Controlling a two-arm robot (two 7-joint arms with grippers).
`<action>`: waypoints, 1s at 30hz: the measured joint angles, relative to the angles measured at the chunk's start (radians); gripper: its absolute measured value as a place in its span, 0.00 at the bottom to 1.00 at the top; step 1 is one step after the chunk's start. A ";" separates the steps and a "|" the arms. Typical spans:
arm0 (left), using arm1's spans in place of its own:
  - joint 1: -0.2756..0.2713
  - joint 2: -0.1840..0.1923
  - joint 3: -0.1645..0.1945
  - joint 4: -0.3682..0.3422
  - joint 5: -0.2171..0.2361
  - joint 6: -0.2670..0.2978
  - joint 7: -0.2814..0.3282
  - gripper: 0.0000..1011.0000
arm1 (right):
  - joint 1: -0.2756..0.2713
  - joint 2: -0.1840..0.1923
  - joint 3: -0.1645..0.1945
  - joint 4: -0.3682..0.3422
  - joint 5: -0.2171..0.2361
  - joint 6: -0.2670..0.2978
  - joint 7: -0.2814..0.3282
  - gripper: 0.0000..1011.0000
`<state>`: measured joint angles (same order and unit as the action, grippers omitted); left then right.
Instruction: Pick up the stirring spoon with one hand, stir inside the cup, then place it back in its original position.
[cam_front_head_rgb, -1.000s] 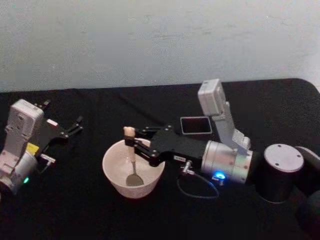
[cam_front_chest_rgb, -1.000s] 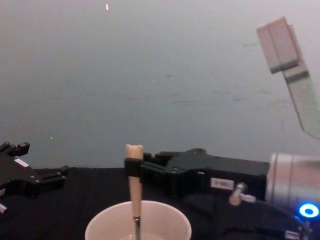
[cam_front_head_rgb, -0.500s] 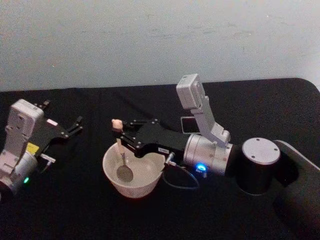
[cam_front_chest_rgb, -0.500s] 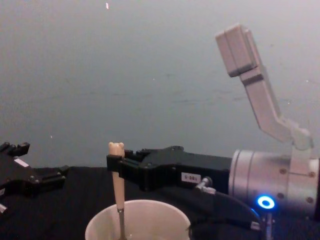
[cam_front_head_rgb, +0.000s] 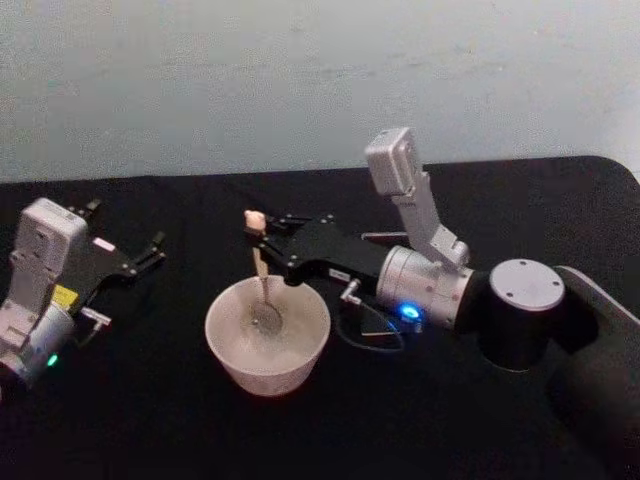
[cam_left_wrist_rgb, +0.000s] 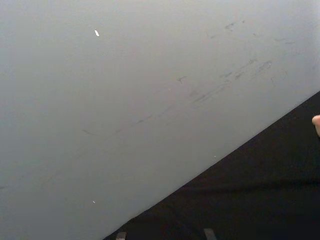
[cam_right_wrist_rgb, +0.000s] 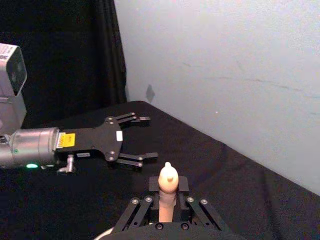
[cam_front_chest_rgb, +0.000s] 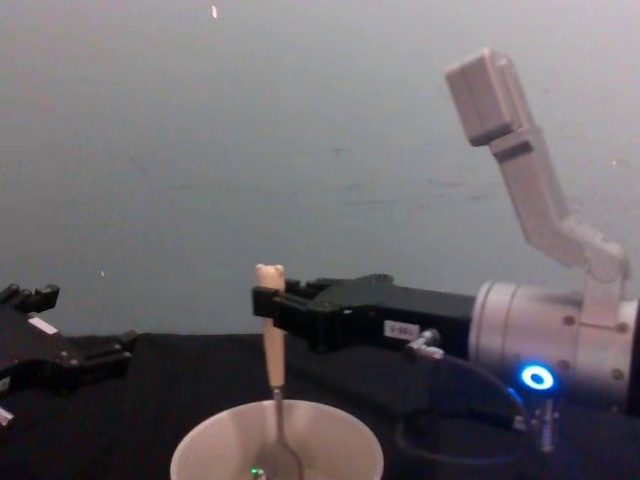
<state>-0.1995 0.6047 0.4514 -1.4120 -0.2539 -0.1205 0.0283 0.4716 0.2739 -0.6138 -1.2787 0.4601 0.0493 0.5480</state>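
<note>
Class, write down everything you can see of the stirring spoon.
The spoon is slim: a pale beige handle topped by a small bear head, a thin neck and a shiny metal bowl. It stands nearly upright, bear head up, with its bowl down inside the cup. The right gripper is shut on the handle just under the bear head. Whether the bowl touches the cup's bottom cannot be told.

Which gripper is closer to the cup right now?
Right. The right gripper is just above the cup, shut on the stirring spoon, whose bowl dips inside. The left gripper is open, well off to the cup's left.
</note>
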 joint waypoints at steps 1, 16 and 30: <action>0.000 0.000 0.000 0.000 0.000 0.000 0.000 0.99 | -0.001 0.003 0.002 -0.002 0.000 0.000 0.001 0.21; 0.000 0.000 0.000 0.000 0.000 0.000 0.000 0.99 | -0.074 0.099 0.041 -0.114 0.040 0.025 0.042 0.21; 0.000 0.000 0.000 0.000 0.000 0.000 0.000 0.99 | -0.118 0.136 0.034 -0.222 0.106 0.061 0.051 0.21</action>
<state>-0.1996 0.6046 0.4514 -1.4120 -0.2539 -0.1206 0.0283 0.3539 0.4102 -0.5801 -1.5005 0.5663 0.1105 0.5990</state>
